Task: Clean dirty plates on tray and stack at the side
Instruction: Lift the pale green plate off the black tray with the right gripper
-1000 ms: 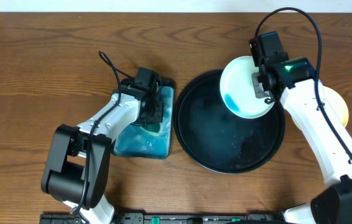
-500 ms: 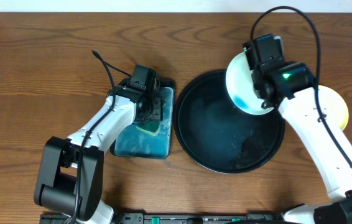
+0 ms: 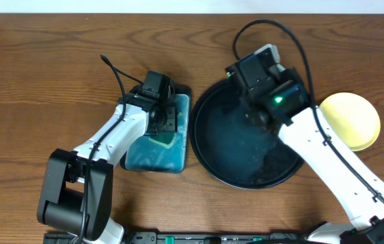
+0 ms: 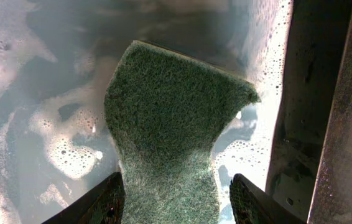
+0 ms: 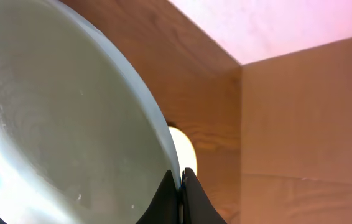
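Right fingers [image 5: 175, 198]: pinched shut on the rim of a pale plate [image 5: 58, 112], which you hold over the far part of the black tray [image 3: 246, 166]. From above, your arm hides most of the plate.
Plate face: a teal smear shows near the lower left, so treat it as unwashed.
Left fingers [image 4: 104, 204]: apart, one either side of the green sponge [image 4: 170, 124], not clamped on it.
Sponge: lying in suds in the sponge tray [image 3: 144, 159].
Your step: probably taking the sponge. Close squarely across its narrow middle and lift straight up.
Scrub: keep the rim pinch firm, and wipe over the black tray so drips land there.
Yellow plate [image 3: 351, 118]: on the table [image 3: 43, 68], beside the black tray's right rim.
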